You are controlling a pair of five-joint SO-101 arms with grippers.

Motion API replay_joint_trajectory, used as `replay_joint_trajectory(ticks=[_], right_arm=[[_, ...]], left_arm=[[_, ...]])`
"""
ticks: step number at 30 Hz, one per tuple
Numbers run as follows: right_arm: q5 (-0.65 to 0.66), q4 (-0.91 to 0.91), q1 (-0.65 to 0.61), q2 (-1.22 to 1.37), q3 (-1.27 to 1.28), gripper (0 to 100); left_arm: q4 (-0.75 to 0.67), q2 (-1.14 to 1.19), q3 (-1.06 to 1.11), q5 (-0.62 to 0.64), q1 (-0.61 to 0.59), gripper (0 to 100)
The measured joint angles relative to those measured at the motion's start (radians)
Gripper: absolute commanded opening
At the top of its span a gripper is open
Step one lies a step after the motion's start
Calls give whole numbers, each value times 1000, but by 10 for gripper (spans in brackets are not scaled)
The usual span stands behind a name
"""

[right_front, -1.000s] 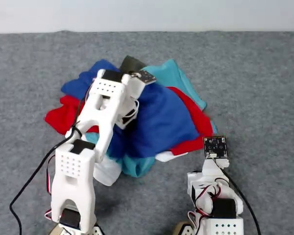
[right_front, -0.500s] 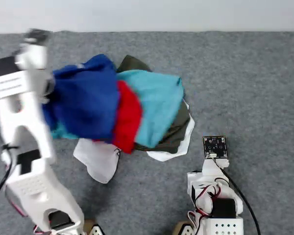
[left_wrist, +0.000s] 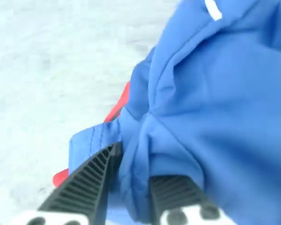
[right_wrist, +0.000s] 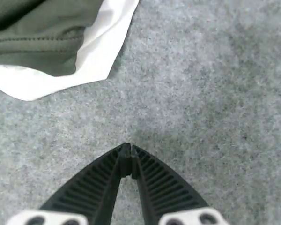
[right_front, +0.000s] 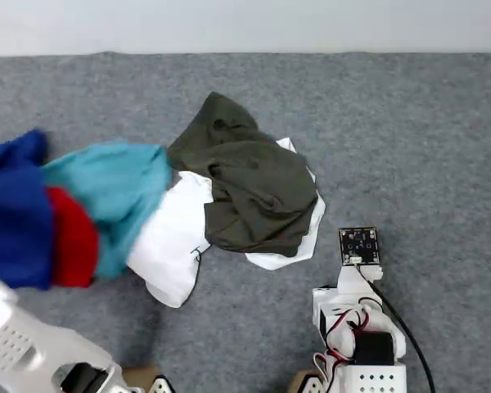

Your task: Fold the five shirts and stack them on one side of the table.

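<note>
Inventory comprises five shirts, namely one blue shirt (right_front: 12, 217), one red shirt (right_front: 72, 239), one teal shirt (right_front: 114, 187), one white shirt (right_front: 172, 241) and one olive shirt (right_front: 254, 192), plus two arms, the left arm (right_front: 20, 348) and the right arm (right_front: 356, 327).

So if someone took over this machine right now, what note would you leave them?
Left pincer: shut on the blue shirt, at the left arm's side of the table; red shirt and teal shirt bunched against it.
Right pincer: shut, empty, over bare table.
White shirt lies mid-table, olive shirt crumpled on it.
Done: nothing folded or stacked.
Left: separate, fold all five, stack.
</note>
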Motion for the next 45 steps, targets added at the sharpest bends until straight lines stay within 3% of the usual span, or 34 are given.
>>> replay_joint_trajectory(ticks=[9,13,18,33,45], right_arm=[[0,0,0,0,0,9],[0,0,0,0,0,9],[0,0,0,0,0,9],[0,0,0,0,0,9],[0,0,0,0,0,9]], left_arm=[[-72,0,-161,0,-203,9],[-72,0,-172,-29,-201,119],[2,-2,-172,-143,-180,257],[43,-11,-272,-160,-117,262],[43,-15,-450,-160,77,264]])
